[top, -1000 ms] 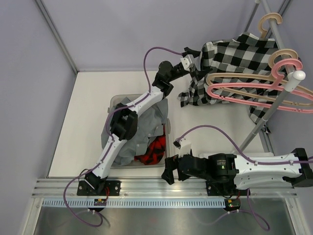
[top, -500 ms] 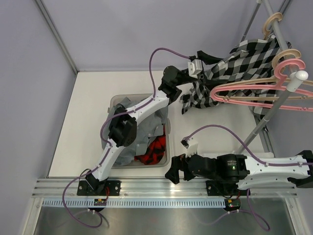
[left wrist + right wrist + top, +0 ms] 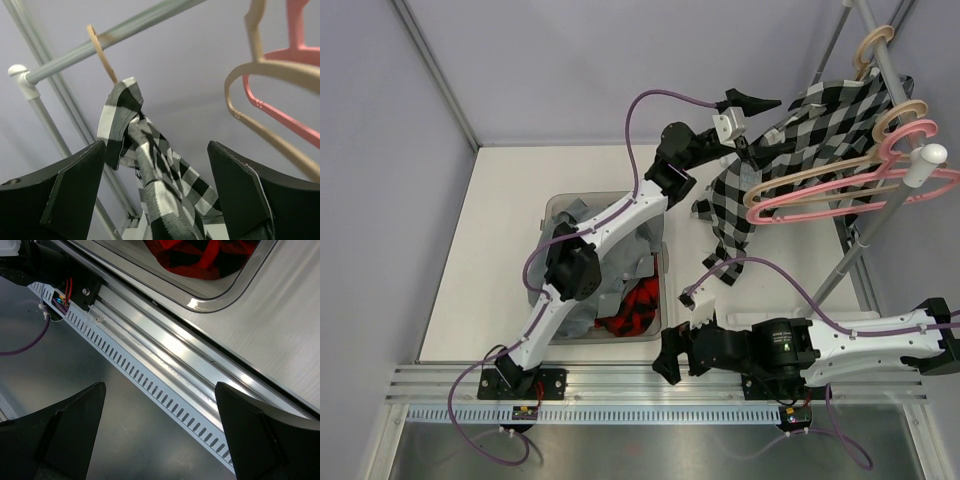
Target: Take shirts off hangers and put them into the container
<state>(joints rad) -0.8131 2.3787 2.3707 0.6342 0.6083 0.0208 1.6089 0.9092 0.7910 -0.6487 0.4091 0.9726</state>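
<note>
While checked shirt [image 3: 775, 165] hangs bunched at tan hanger [image 3: 102, 52] on rack rod [image 3: 150, 22], left tool [image 3: 155, 165]: wide open, cloth between jaws, ungripped; right tool [image 3: 160, 410]: wide open, empty; container [image 3: 552, 205] holds grey shirt [image 3: 628, 248], plaid shirt [image 3: 638, 303].

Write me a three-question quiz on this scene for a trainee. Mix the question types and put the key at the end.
1. Multiple choice: which shirt hangs up at the rack?
A. plain blue shirt
B. black-and-white checked shirt
C. green striped shirt
2. True or false: the right gripper is open and empty above the near rail.
3. Fill in: in the left wrist view, the jaws of the left gripper stand ____, with the black-and-white checked shirt between them.

Key: 1 B; 2 true; 3 open.
</note>
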